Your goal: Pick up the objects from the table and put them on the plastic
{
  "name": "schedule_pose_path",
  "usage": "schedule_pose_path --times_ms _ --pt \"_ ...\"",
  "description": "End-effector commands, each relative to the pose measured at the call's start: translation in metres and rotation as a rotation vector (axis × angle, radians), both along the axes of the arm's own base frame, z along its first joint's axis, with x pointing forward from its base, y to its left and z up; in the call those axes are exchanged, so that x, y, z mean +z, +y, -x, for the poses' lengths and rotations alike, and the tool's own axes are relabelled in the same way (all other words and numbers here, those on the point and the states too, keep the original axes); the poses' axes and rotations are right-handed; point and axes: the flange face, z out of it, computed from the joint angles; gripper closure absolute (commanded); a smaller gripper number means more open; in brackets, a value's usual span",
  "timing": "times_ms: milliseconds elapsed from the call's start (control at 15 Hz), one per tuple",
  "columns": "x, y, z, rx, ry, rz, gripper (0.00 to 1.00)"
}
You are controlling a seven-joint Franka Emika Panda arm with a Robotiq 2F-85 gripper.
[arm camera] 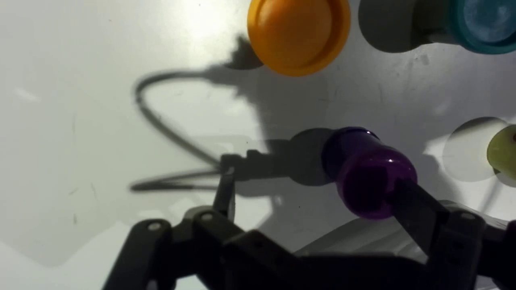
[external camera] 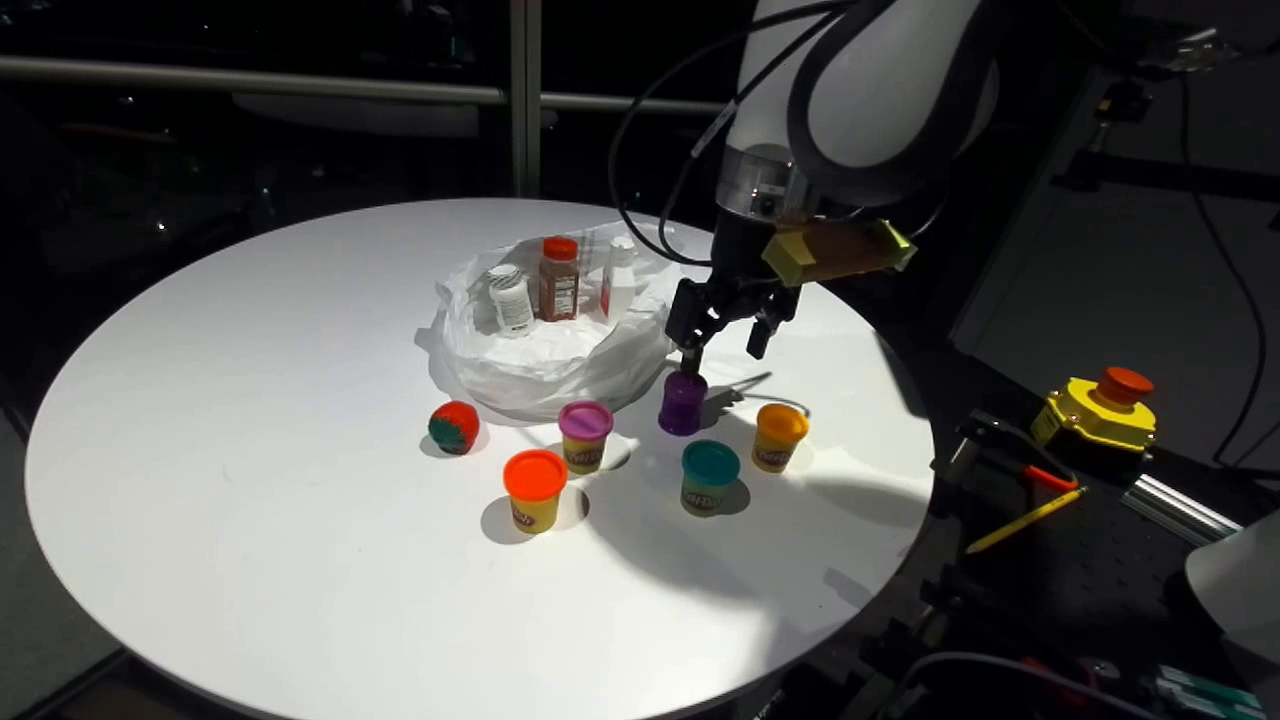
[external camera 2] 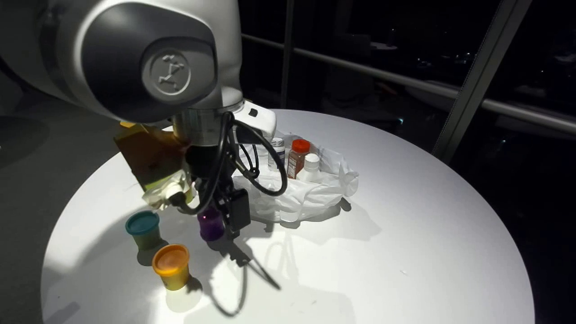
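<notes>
A shiny purple object (external camera: 683, 405) stands upright on the white table and also shows in the wrist view (arm camera: 377, 179). My gripper (external camera: 724, 354) is open just above it. In the wrist view the gripper (arm camera: 312, 181) has one finger overlapping the purple object's top; the other finger is well apart from it. I cannot tell whether the finger touches. Tubs with an orange lid (external camera: 778, 437), teal lid (external camera: 708, 475), magenta lid (external camera: 585, 437) and red lid (external camera: 535, 490) stand nearby, with a strawberry (external camera: 455, 427). The white plastic (external camera: 560, 385) lies spread behind them.
On the plastic stand a white bottle (external camera: 511, 303), a red-capped bottle (external camera: 558, 285) and another white bottle (external camera: 619, 285). The plastic's crumpled edge rises close to the purple object. The round table's edge (external camera: 915, 520) is at the right in an exterior view.
</notes>
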Motion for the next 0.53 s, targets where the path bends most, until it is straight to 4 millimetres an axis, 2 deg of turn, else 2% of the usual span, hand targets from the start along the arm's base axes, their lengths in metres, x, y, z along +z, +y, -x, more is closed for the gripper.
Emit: schedule_pose_path --times_ms 0,267,467 --pt "0.008 0.007 0.012 0.042 -0.093 -0.014 0.0" --pt "0.009 0.02 0.014 0.077 -0.133 -0.03 0.0" --pt "0.0 0.029 0.009 0.106 -0.116 -0.034 0.0"
